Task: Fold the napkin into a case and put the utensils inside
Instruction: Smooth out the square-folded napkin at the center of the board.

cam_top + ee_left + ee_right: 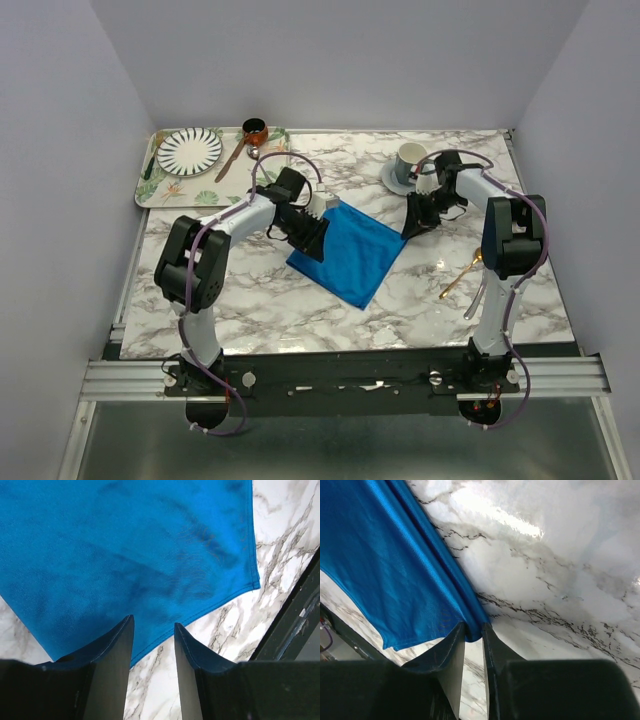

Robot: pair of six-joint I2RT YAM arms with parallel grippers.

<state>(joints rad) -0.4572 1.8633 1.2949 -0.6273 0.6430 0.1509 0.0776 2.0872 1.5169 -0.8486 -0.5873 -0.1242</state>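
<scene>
The napkin (352, 258) lay flat as a diamond at mid-table (250, 300), between the two arms. The left gripper (154, 630) was released: its fingers stood clearly apart above the napkin's near-left hem, with hem and marble showing in the gap. In the top view the gripper's body left that hem and the fingertips in view. The right gripper (473, 630) sat at the napkin's right corner, jaws nearly together and the cloth's corner lodged between the tips; whether the cloth was clamped or merely enclosed could not be told. Both wrist views cut the napkin off at the frame edges. A gold spoon (460, 277) lay on the marble right of the napkin, well apart from it, its upper end close against the right arm (505, 240) and hard to make out
</scene>
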